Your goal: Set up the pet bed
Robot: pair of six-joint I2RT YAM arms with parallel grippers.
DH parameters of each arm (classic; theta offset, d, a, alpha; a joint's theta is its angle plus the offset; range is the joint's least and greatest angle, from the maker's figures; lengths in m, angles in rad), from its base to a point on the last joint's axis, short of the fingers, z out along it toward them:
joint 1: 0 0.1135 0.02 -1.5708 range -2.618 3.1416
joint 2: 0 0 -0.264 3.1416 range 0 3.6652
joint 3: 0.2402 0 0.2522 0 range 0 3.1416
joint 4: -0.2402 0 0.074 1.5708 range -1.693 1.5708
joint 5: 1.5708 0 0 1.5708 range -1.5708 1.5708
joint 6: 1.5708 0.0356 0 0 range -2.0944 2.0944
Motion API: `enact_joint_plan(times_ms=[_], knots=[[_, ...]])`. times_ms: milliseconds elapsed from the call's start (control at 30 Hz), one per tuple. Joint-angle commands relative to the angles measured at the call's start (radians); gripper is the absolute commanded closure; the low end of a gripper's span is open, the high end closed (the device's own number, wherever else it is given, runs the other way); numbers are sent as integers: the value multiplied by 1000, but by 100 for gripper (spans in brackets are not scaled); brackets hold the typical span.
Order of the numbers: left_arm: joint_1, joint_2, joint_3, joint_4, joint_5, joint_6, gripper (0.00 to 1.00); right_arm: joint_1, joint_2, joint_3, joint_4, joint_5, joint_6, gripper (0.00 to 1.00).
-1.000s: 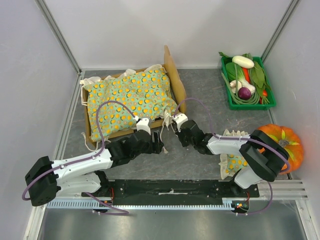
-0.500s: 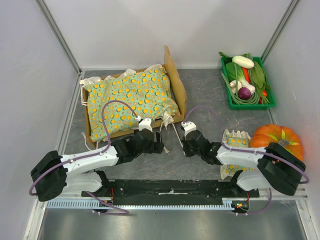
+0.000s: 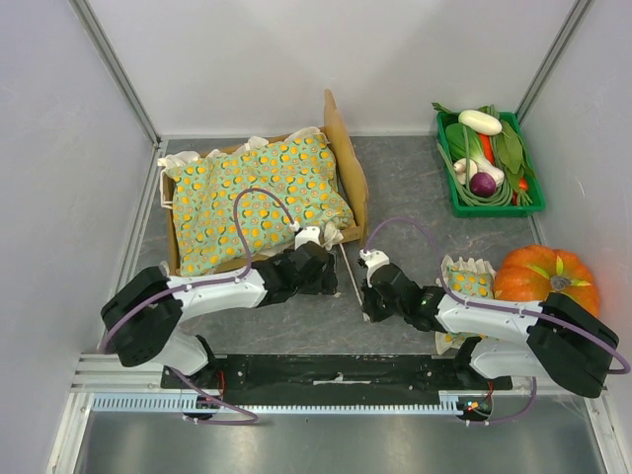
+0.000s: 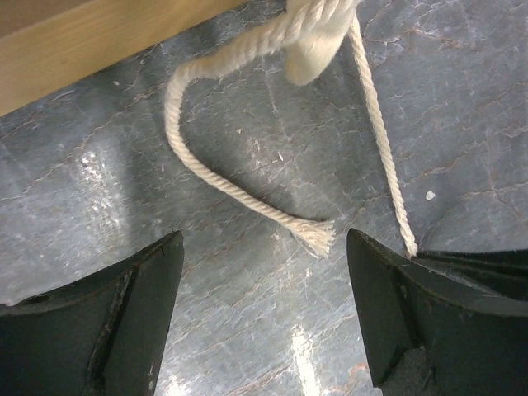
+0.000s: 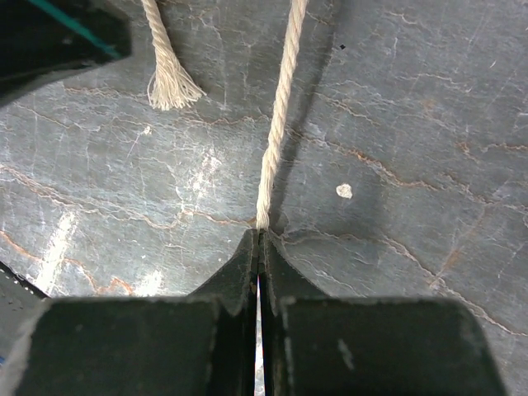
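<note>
The pet bed point(image 3: 348, 168), a light-wood frame with a tall headboard, stands at the back left with a green orange-dotted blanket point(image 3: 257, 193) spread over it. Two white cords hang from the blanket's near right corner onto the table. My right gripper point(image 5: 261, 233) is shut on the straight cord point(image 5: 280, 115), which runs taut from the jaws toward the bed. That gripper point(image 3: 367, 288) sits just in front of the bed's corner. My left gripper point(image 4: 266, 239) is open and low over the table, and the looped cord's frayed end point(image 4: 313, 235) lies just beyond its fingertips. The bed's wooden edge point(image 4: 99, 49) shows above.
A small matching pillow point(image 3: 464, 286) lies at the right, partly under my right arm, beside an orange pumpkin point(image 3: 548, 281). A green tray point(image 3: 443, 148) of vegetables sits at the back right. White walls close in the table on three sides.
My right gripper drew back from the bed's corner toward the near edge and shut on the cord. My left arm swung right toward that corner and opened a little wider.
</note>
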Motion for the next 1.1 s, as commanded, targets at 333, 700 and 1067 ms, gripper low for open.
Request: enact_joint_plan(times_ms=[333,700,1067], knots=[[1,208,106,-69,7,-157,36,7,29,80,-15,39,-29,100],[-3,215,99,-1,106,-106,98,7,14,54,31,13,-23,100],[-19,-52,28,51,166,-97,98,7,93,20,141,-44,28,100]])
